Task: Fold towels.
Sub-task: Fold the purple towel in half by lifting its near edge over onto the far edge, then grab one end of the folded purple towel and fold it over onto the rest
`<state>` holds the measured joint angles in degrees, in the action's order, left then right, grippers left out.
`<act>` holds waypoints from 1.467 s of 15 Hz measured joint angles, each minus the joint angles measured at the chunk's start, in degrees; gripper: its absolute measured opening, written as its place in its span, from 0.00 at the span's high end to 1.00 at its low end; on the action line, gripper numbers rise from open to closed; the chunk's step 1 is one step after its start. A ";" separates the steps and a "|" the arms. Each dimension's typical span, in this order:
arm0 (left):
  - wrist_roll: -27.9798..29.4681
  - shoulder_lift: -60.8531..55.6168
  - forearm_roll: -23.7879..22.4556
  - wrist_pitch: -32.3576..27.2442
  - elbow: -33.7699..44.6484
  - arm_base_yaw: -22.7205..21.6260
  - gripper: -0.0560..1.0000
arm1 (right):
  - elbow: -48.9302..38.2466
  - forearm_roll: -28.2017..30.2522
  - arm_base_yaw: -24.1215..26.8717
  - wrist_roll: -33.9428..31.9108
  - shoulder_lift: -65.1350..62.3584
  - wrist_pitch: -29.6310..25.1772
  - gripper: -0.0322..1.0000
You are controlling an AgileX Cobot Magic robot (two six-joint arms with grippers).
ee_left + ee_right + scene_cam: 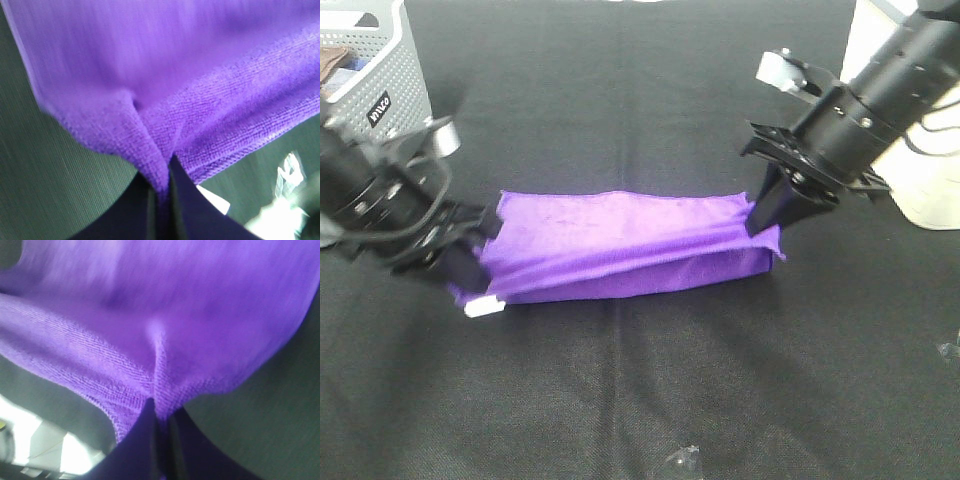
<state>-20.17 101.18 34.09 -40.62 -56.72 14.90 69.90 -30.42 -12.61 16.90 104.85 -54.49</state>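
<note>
The purple towel (620, 245) is stretched between both grippers just above the black table, folded over lengthwise, with its white tag (483, 308) hanging at the left end. My left gripper (470, 262) is shut on the towel's left end; the left wrist view shows the cloth (165, 90) pinched between the dark fingers (192, 212). My right gripper (760, 225) is shut on the towel's right end; the right wrist view shows the cloth (165, 325) bunched between the fingers (135, 450).
A grey perforated basket (380, 85) stands at the back left. A white container (925, 160) stands at the right edge. The table is covered in black cloth (640, 400).
</note>
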 joint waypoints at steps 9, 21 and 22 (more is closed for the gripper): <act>4.07 18.79 -11.06 -4.47 -29.56 0.00 0.95 | 18.74 7.33 0.17 -4.81 16.33 4.01 0.97; 5.44 27.44 -12.66 -3.90 -37.24 -1.20 0.89 | 28.07 9.11 0.17 -6.25 24.81 5.10 0.93; 5.44 27.44 -12.78 -3.21 -37.24 -1.26 0.85 | 28.07 9.11 0.17 -6.25 24.81 5.44 0.91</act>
<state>-14.73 128.63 21.31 -43.83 -93.97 13.64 97.98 -21.31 -12.43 10.66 129.66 -49.05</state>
